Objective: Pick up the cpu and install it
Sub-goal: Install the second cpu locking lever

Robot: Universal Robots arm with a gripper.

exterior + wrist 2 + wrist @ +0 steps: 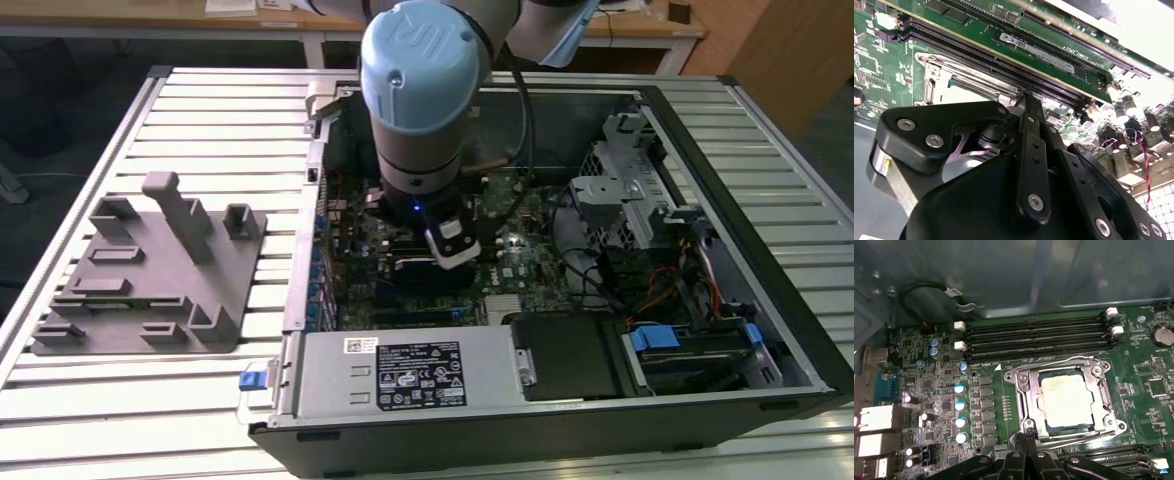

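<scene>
The cpu (1066, 400), a small square chip with a pale silver-grey top, lies flat inside the metal socket frame (1023, 395) on the green motherboard (944, 390). In the first wrist view my gripper (1021, 439) hovers just off one edge of the socket, fingers shut together with nothing between them. The second wrist view shows the black gripper (1029, 102) with its tip beside the socket and a pale strip of the cpu (968, 93) past the frame. In the exterior view the arm (416, 100) reaches down into the open computer case (561, 420).
Black memory slots (1034, 337) run along one side of the socket, and rows of capacitors (960, 412) stand on another. A grey fixture (147, 280) sits on the slatted table at the exterior view's left. The power supply (400, 375) and drive cage (627, 190) crowd the case.
</scene>
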